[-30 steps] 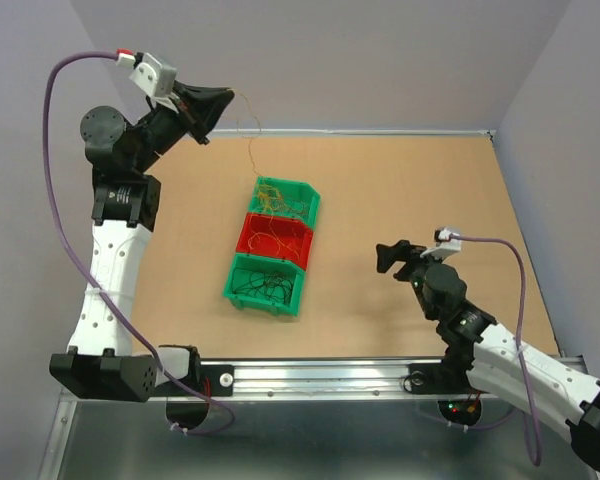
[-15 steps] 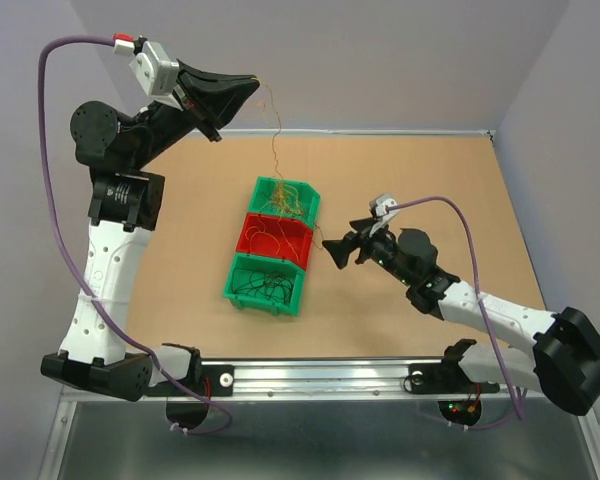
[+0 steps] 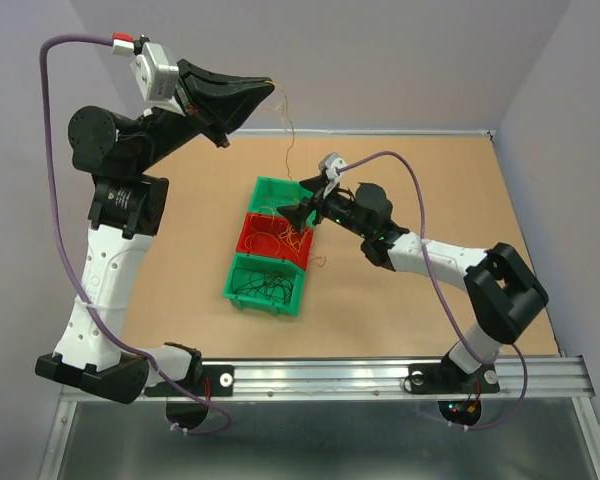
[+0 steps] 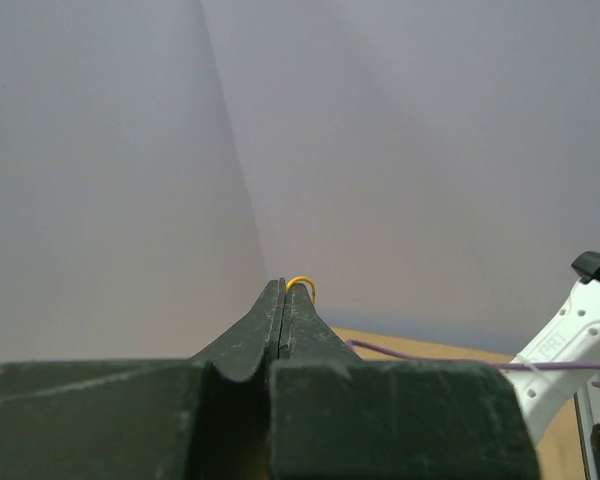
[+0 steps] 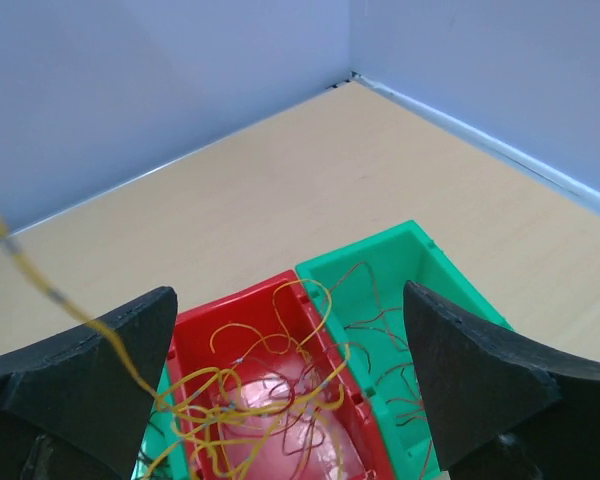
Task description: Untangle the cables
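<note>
Thin cables lie in three bins in a row. Yellow-orange ones [image 5: 242, 392] fill the red bin [image 3: 252, 243], reddish-brown ones [image 5: 380, 325] the far green bin [image 3: 306, 194], dark ones [image 3: 263, 285] the near green bin [image 3: 238, 292]. My left gripper [image 3: 268, 88] is raised high at the back, shut on one yellow cable [image 3: 288, 135] that hangs down to the bins. Its loop [image 4: 302, 282] shows at the shut tips [image 4: 284, 286]. My right gripper [image 3: 288, 211] is open, hovering over the red and far green bins [image 5: 290, 300]. The taut yellow strand [image 5: 50, 290] passes by its left finger [image 5: 100, 350].
The bins stand mid-table on the tan tabletop [image 3: 420, 190]. Grey walls close the back and sides. A metal rail [image 3: 320, 375] runs along the near edge. A purple arm cable [image 3: 410, 160] arcs over the right arm.
My right arm has swung left and reached out from the right side to above the bins. My left gripper has moved a little right, drawing the yellow cable higher.
</note>
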Available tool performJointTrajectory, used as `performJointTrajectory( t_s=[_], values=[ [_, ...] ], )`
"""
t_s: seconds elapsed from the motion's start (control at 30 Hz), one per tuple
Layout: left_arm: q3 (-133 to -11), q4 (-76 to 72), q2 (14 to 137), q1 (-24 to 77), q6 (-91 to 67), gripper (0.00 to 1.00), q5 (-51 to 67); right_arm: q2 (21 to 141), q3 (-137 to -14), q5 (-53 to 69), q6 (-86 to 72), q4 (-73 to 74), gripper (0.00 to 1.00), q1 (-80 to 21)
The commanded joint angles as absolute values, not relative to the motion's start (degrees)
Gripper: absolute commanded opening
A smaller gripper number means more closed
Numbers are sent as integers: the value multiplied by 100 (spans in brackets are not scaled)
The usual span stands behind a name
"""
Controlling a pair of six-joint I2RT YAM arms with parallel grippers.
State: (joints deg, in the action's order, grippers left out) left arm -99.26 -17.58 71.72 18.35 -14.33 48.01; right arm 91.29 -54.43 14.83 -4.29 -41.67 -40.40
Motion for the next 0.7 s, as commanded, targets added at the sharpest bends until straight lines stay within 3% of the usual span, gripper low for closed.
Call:
performJointTrajectory(
  t_s=[0.0,0.03,0.2,0.37,0.47,0.67],
  values=[
    [-10414,-2136,6987,1890,-1704,0,4913,9657,-6151,1371,-299,-4605,98,-4034],
    [-10467,-2153,6987,1898,-1740,0,4913,9755,-6187,1397,-316,-4597,97,-4034],
    [-10687,-2355,6987,1916,-1872,0,4861,9765,-5733,898,-579,-5148,51,-4043],
    [-10354,-2382,6751,1916,-1617,0,4281,8817,-4888,449,-712,-5581,8,-4043],
    [-10152,-2163,6618,1907,-1197,0,3738,8116,-4510,168,-747,-5424,1,-4052],
    [-10221,-1601,6644,1907,-695,0,2429,6989,-3860,-781,-624,-4782,1,-4043]
  ],
)
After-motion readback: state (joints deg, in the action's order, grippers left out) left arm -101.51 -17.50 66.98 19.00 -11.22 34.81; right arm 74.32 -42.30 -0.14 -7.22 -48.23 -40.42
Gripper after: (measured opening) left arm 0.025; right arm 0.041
